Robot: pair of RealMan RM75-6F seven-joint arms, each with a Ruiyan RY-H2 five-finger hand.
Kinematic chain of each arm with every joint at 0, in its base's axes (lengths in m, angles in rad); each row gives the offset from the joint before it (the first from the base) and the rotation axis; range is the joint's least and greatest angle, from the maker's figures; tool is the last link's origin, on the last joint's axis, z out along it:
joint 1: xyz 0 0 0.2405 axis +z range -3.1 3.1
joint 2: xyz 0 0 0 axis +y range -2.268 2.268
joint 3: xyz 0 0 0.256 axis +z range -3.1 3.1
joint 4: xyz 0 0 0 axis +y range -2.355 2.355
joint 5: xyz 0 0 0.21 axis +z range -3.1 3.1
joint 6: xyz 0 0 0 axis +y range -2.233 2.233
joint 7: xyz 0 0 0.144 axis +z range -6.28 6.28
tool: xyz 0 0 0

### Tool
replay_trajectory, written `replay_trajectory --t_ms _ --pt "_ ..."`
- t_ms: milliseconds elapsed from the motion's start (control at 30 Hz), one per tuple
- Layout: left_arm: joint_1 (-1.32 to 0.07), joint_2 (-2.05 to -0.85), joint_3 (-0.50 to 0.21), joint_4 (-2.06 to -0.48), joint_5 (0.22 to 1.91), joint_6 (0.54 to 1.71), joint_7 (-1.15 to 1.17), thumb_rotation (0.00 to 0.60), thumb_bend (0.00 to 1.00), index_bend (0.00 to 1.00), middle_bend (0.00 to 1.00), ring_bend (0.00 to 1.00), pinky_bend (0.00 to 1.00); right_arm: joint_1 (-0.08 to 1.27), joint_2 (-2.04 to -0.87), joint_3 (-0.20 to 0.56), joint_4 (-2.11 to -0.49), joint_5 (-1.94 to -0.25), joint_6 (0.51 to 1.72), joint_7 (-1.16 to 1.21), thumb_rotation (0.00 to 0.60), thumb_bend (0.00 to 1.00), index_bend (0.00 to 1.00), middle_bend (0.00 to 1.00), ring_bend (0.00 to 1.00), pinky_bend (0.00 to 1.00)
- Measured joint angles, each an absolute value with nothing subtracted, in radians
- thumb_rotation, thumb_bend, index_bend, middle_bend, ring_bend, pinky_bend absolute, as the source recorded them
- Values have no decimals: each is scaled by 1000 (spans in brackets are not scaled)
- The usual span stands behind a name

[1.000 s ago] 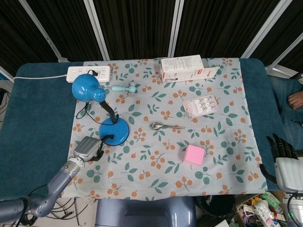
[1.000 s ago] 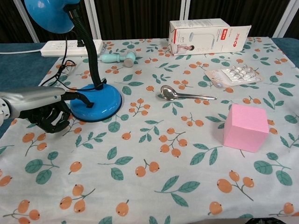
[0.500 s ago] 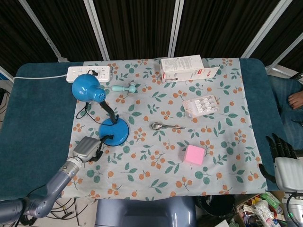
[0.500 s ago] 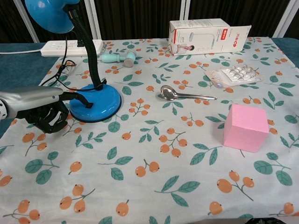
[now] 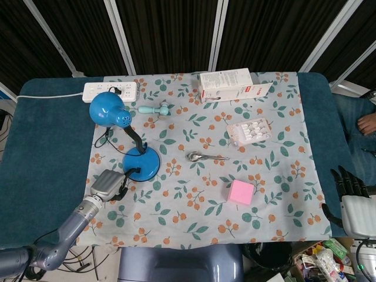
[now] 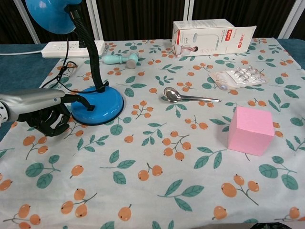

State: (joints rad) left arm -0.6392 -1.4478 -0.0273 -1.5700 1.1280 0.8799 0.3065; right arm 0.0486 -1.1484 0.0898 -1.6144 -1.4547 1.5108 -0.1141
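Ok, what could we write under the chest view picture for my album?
Robot's left hand rests by the blue lamp's base, with a spoon and a pink cube nearby.

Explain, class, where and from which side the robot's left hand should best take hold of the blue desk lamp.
Probably the round base, from its left edge. The left hand sits beside that edge, fingers curled low by the rim. The base lies flat on the cloth and carries the black gooseneck; the neck is thin and bent, with the shade leaning off to the left, so gripping higher up would likely tip the lamp.

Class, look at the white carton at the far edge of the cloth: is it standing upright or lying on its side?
Lying on its side: the white carton rests lengthwise, with one end flap open.
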Motion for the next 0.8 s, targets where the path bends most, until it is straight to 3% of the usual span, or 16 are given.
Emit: replay_trajectory --t_ms 300,567,633,800 --pt "-634 -1451 -12 -1564 1143 887 318 600 519 293 667 672 692 49 -1149 90 -1614 -1455 1510 -115 600 225 0 0 54 98" --pt "-629 -1455 -9 -1566 1152 905 330 600 509 222 657 666 687 50 -1150 91 -1614 -1452 1509 -114 600 224 0 0 54 98" --pt "-628 -1450 -15 -1574 1154 916 328 600 497 187 621 634 653 50 -1149 92 -1614 -1451 1509 -114 600 224 0 0 54 98" --pt "-618 -1430 -39 -1611 1196 983 310 600 415 127 401 386 328 50 -1149 92 -1614 -1448 1506 -113 600 224 0 0 54 97"
